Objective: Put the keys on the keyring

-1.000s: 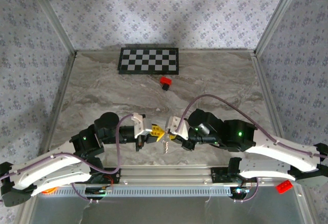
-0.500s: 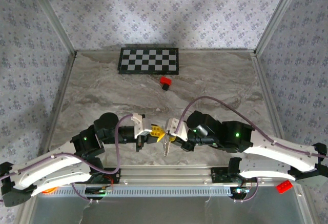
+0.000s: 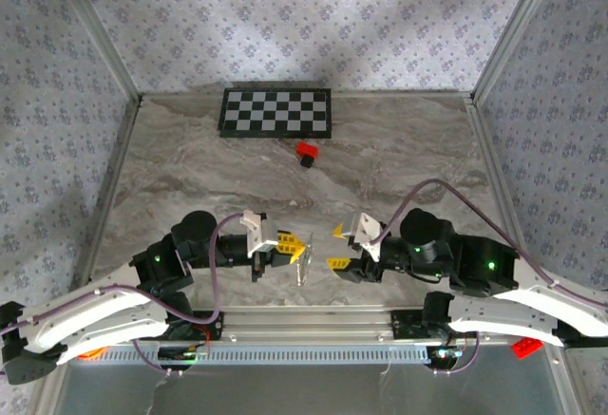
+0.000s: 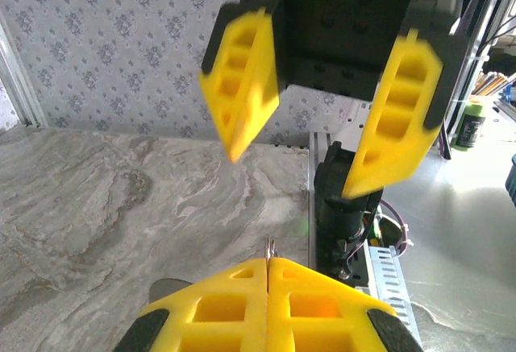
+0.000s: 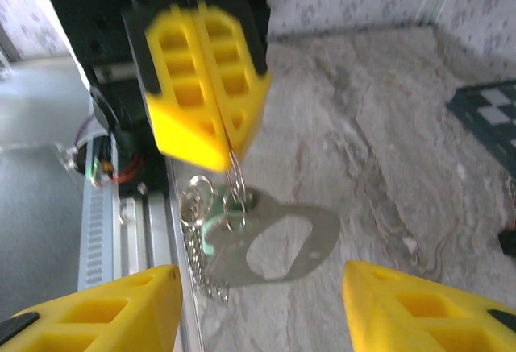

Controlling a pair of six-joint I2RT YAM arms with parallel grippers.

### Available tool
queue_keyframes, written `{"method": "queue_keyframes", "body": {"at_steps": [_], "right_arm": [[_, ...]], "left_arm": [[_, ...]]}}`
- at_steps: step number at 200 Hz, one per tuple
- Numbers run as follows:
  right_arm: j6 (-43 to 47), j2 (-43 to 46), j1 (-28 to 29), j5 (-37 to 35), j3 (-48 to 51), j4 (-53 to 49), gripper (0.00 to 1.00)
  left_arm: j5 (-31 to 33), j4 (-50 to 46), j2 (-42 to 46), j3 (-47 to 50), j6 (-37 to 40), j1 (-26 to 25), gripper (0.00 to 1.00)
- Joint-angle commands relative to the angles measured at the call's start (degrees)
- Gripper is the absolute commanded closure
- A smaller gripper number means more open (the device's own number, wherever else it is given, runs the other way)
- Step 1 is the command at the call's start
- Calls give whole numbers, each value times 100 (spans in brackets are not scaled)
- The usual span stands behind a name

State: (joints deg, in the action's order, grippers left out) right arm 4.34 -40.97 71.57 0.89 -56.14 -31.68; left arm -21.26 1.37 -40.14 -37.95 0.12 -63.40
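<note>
Key (image 5: pixel 211 238) dangles in one bunch with keyring (image 5: pixel 192 247) and flat silver tag (image 5: pixel 302 247), above table's near edge. Left gripper (image 5: pixel 219 157) pinched tight on keyring's top loop. Right gripper (image 3: pixel 338 247) part open, just beside bunch, not touching. Threading looks done; right gripper closes again next, I'd say.

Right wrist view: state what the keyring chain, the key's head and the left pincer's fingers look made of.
Keyring: metal, apparently steel, shown by silvery beaded links with bright glints.
Key head: pale mint cover, probably plastic or rubber, though the blur leaves it open.
Left pincer fingers: matte yellow plastic, possibly printed, with ribbed cut-outs.
</note>
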Motion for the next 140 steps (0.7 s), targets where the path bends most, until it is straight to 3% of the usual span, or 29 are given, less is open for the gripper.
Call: {"method": "queue_keyframes", "body": {"at_steps": [1, 71, 140], "right_arm": [[-92, 2, 9, 246, 122, 834, 46], [-109, -177, -12, 680, 191, 1278, 50], [-100, -174, -72, 779, 340, 1393, 65]], "left_arm": [[-141, 850, 112, 106, -215, -6, 100], [-177, 1662, 178, 312, -436, -50, 100], [-287, 1701, 178, 289, -501, -50, 100]]}}
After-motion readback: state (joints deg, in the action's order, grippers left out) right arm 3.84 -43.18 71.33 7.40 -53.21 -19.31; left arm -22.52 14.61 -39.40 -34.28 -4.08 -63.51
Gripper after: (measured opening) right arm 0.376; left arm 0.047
